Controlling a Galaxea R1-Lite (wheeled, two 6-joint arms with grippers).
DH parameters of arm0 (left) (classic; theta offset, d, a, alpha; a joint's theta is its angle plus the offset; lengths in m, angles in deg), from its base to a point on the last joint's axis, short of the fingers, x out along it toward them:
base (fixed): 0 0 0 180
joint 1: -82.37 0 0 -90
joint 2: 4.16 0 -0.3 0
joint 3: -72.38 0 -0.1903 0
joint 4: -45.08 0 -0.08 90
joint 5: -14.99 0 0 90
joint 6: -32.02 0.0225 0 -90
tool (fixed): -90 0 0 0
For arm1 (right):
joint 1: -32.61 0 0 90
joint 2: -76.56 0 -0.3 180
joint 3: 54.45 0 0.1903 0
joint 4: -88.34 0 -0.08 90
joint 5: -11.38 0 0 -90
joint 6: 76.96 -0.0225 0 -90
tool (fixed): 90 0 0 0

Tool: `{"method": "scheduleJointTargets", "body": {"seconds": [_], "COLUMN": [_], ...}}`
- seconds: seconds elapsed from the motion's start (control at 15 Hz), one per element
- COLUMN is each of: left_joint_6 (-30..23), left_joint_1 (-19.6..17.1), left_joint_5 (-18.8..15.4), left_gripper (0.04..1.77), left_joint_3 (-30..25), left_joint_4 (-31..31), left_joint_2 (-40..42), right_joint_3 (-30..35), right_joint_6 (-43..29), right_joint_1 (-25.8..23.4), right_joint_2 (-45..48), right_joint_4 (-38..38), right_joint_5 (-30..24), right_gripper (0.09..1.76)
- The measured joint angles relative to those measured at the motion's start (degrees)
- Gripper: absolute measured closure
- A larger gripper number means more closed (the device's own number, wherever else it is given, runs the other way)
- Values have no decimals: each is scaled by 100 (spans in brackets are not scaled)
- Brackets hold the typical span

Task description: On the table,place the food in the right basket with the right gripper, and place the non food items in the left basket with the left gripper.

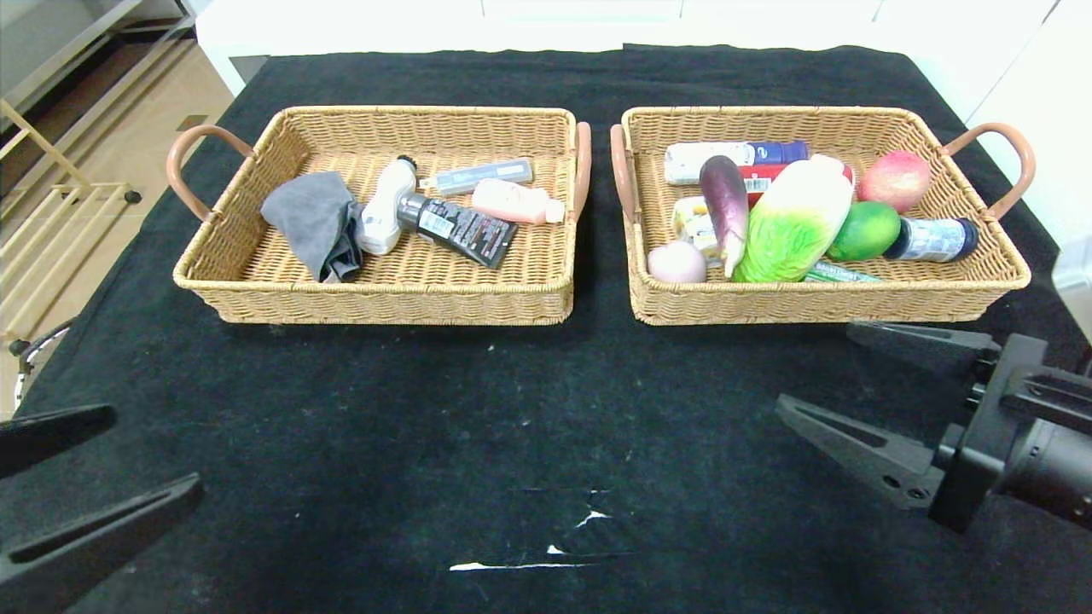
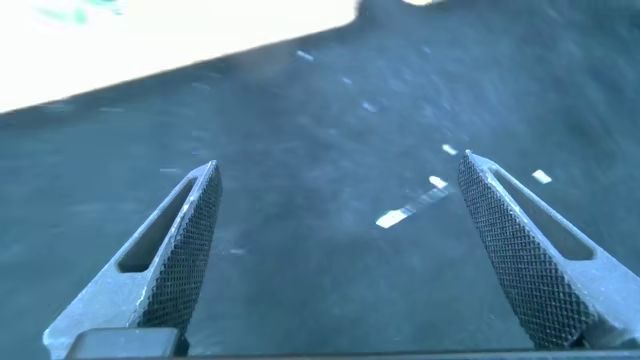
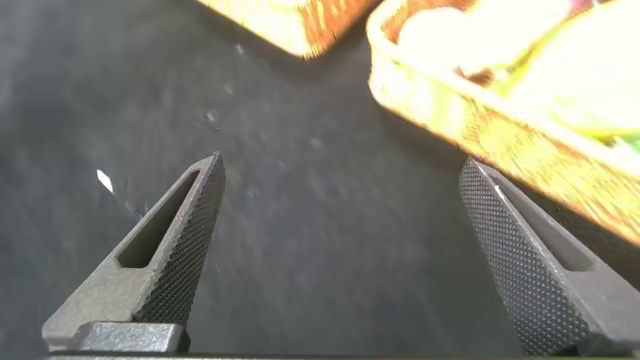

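Note:
The left basket [image 1: 384, 303] holds a grey cloth [image 1: 311, 217], a white bottle [image 1: 384, 209], a black tube [image 1: 461, 228], a pink bottle [image 1: 514, 202] and a clear tube [image 1: 478, 176]. In the right basket [image 1: 819, 303] lie an eggplant [image 1: 725, 205], a cabbage [image 1: 798, 223], a green fruit [image 1: 864, 232], a red fruit [image 1: 894, 180], a pink ball-like item [image 1: 676, 263] and some bottles [image 1: 734, 153]. My left gripper [image 1: 158, 452] [image 2: 340, 162] hovers open and empty over bare cloth at the front left. Also open and empty, my right gripper [image 1: 815, 367] [image 3: 342, 162] sits just before the right basket [image 3: 500, 130].
A black cloth [image 1: 478, 401] covers the table, with white tape marks [image 1: 512, 564] [image 2: 410, 205] near the front edge. No loose items lie on the cloth between the baskets and the grippers. The floor and a shelf frame [image 1: 51, 179] are beyond the table's left edge.

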Motion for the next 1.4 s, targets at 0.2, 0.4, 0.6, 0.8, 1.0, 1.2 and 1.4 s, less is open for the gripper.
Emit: {"method": "scheduleJointTargets", "body": {"seconds": [0.2, 0.4, 0.6, 0.8, 1.0, 1.2, 1.4], "left_joint_6": [0, 5, 16, 54, 247, 302, 269], "left_joint_1": [-345, -813, -1157, -1502, -1886, -2097, -2305], "left_joint_5": [57, 69, 61, 13, 0, -207, -438], "left_gripper": [10, 10, 9, 9, 9, 9, 9], "left_joint_3": [61, 429, 1020, 1519, 1624, 1532, 1147], "left_joint_4": [-282, -1048, -1919, -2428, -2799, -2942, -3187], "left_joint_2": [452, 969, 1417, 1701, 1998, 2353, 2722], "right_joint_3": [-265, -678, -887, -1012, -898, -623, -333], "right_joint_6": [13, -17, -26, -37, -41, -201, -406], "right_joint_1": [-1, -117, -740, -1625, -2402, -2845, -3184], "right_joint_2": [844, 1810, 2669, 3469, 4219, 4879, 5443], "right_joint_4": [1597, 3202, 4211, 5109, 5680, 6094, 6326], "right_joint_5": [449, 1037, 1264, 1280, 1258, 1098, 560], "right_gripper": [14, 14, 14, 14, 14, 14, 14]}}
